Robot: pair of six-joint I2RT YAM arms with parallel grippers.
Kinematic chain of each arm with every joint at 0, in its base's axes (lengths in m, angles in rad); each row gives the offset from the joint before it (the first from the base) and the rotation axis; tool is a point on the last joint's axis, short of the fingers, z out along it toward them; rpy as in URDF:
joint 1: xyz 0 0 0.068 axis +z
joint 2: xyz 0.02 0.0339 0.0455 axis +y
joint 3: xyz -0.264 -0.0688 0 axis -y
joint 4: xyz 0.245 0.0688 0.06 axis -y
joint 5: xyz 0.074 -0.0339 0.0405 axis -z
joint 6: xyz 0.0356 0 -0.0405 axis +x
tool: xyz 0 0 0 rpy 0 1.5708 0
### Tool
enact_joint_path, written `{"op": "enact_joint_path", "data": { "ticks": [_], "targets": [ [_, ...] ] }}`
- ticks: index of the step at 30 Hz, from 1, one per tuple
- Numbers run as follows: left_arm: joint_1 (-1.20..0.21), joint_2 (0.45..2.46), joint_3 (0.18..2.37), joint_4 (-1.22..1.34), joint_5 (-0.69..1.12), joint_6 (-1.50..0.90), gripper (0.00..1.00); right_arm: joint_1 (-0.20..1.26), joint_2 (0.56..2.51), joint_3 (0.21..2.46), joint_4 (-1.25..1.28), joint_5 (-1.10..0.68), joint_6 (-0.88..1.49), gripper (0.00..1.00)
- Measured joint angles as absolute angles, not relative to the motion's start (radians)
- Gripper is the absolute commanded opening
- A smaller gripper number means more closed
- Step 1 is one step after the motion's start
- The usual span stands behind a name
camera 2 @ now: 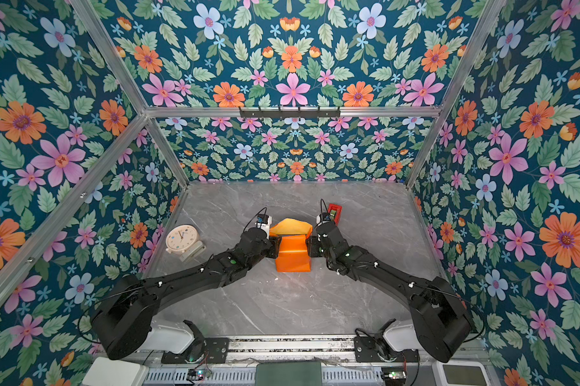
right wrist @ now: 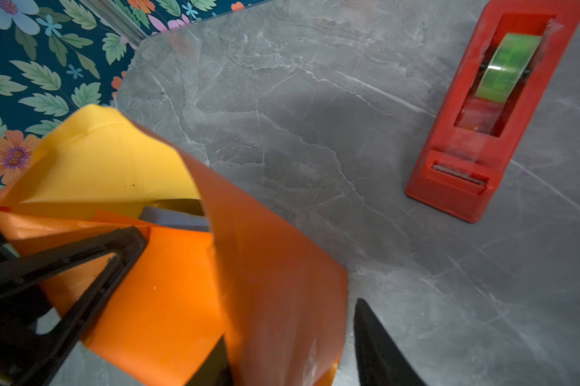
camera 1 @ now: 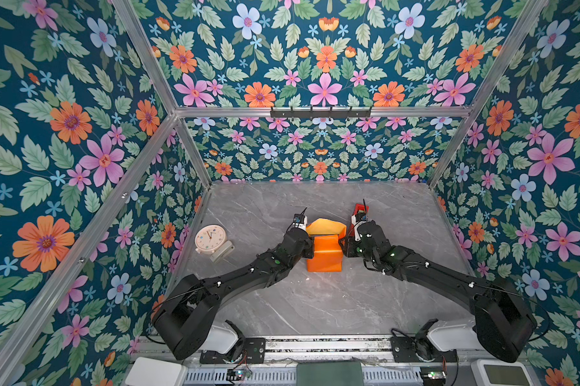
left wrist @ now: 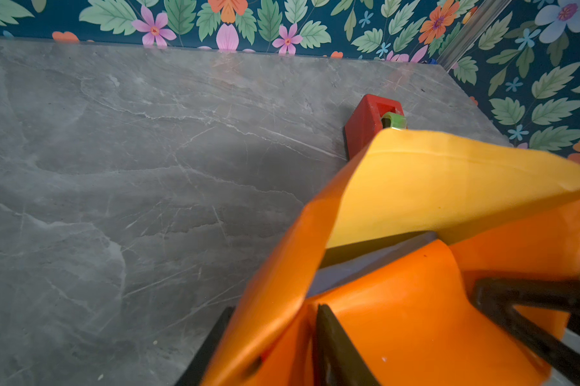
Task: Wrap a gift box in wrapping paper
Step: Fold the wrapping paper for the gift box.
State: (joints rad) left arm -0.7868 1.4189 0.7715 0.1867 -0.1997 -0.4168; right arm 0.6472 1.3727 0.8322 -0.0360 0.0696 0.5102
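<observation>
Left gripper (left wrist: 275,310) at 9 o'clock and right gripper (right wrist: 288,324) at 3 o'clock of the gift box (left wrist: 375,264) each straddle a raised wrapping paper (camera 1: 325,257) flap, jaws part-open.

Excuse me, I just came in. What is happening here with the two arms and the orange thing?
A gift box is being wrapped in orange wrapping paper. The paper already covers most of the box. Only a grey-blue sliver shows at the far end, where the paper stands open, yellow inside. The left gripper and right gripper each straddle a side flap, jaws apart, not yet pinching. The red tape dispenser sits untouched on the table.
</observation>
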Motion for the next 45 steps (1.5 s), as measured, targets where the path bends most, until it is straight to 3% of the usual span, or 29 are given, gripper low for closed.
{"op": "enact_joint_path", "data": {
  "ticks": [17, 19, 21, 25, 27, 36, 45],
  "targets": [
    [-0.831, 1.471, 0.816, 0.191, -0.277, -0.395, 0.17, 0.717, 1.42, 0.903, -0.098, 0.209, 0.491, 0.18],
    [-0.836, 1.477, 0.817, 0.196, -0.29, -0.407, 0.17, 0.721, 1.423, 0.903, -0.097, 0.218, 0.494, 0.18],
    [-0.838, 1.48, 0.818, 0.202, -0.295, -0.417, 0.22, 0.721, 1.425, 0.902, -0.091, 0.221, 0.495, 0.17],
    [-0.84, 1.472, 0.821, 0.199, -0.29, -0.424, 0.38, 0.721, 1.425, 0.898, -0.082, 0.234, 0.499, 0.18],
    [-0.841, 1.456, 0.821, 0.194, -0.304, -0.429, 0.39, 0.721, 1.423, 0.897, -0.083, 0.237, 0.499, 0.18],
    [-0.841, 1.491, 0.849, 0.187, -0.329, -0.415, 0.22, 0.721, 1.422, 0.9, -0.089, 0.239, 0.499, 0.22],
    [-0.841, 1.495, 0.845, 0.185, -0.327, -0.401, 0.12, 0.721, 1.42, 0.937, -0.169, 0.26, 0.498, 0.4]
  ]
}}
